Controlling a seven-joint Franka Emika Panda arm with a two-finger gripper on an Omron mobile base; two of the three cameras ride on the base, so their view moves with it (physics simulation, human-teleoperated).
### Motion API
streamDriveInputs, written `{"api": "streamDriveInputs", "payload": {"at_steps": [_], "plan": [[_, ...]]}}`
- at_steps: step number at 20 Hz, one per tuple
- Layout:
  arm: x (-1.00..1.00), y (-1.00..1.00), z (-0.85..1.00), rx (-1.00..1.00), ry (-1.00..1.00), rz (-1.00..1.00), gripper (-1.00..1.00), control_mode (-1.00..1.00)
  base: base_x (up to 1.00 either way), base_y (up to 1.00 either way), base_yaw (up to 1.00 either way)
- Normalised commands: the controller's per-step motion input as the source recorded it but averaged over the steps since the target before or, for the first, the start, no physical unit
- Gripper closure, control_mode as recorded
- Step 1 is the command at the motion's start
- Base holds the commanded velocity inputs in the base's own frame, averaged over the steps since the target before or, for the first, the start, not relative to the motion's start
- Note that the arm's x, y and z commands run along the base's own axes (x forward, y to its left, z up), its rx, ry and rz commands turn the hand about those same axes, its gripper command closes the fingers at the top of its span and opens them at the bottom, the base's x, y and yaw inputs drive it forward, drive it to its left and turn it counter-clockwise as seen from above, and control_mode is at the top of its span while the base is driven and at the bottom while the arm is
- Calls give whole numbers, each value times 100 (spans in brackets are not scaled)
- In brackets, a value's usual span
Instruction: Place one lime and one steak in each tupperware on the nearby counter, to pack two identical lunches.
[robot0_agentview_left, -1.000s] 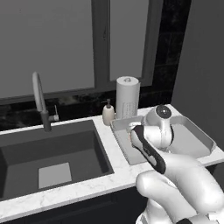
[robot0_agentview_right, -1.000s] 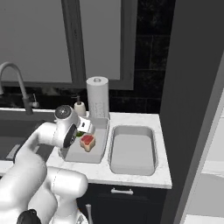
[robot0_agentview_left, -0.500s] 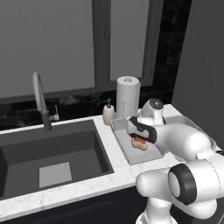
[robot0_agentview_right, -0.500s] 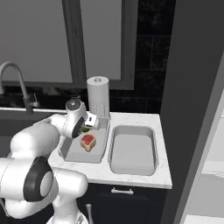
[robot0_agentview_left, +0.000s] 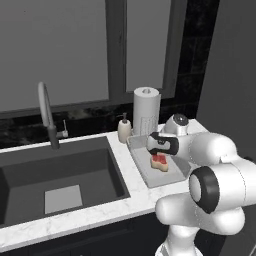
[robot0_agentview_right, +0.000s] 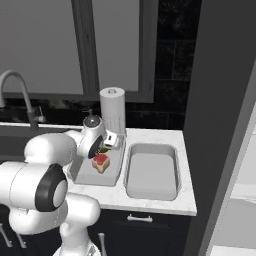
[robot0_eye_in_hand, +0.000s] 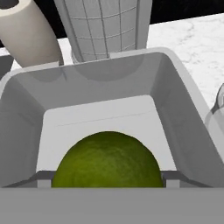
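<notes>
Progress looks to be a little short of halfway. The thicker steak (robot0_agentview_left: 160, 161), red on top with pale tan sides, already lies in the tupperware next to the sink (robot0_agentview_left: 150, 180), on the white marbled surface (robot0_agentview_right: 155, 135). In the hand view a dark-green lime (robot0_eye_in_hand: 108, 159) sits low between the two finger tips of the tool (robot0_eye_in_hand: 106, 178), hanging over the bare floor of that same tray, whose raised walls surround it on three sides. The tips stand on either side of the lime and appear clamped on it, though the contact itself is cut off by the bottom of that view, so I take this as a hold rather than something plainly shown. In the right base view a sliver of green shows at the hand, just above the steak.

Judging from this, the first lunch is one release away from complete: once the lime is let go it should drop onto the tray floor just beside the steak.

The second tupperware (robot0_agentview_right: 152, 171), nearer the tall dark panel on the right, holds nothing, so its lime and its steak are both still to be fetched. Where the other lime and the flat pink steak are, these views do not tell.

Behind the trays stand a paper towel roll (robot0_agentview_left: 146, 111) and a small soap dispenser (robot0_agentview_left: 124, 129); the dark sink basin (robot0_agentview_left: 55, 177) and faucet (robot0_agentview_left: 47, 114) lie to the left.
</notes>
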Motion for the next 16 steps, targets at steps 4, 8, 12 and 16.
{"api": "streamDriveInputs", "payload": {"at_steps": [4, 8, 12, 16], "plan": [[17, -22, -2, 0, 0, 0, 100, -100, 0, 0, 0], [26, -10, -6, 0, 0, 0, -100, -100, 0, 0, 0], [45, -1, -18, 0, 0, 0, -100, -100, 0, 0, 0], [43, 0, -19, -1, 0, 0, -100, -100, 0, 0, 0]]}}
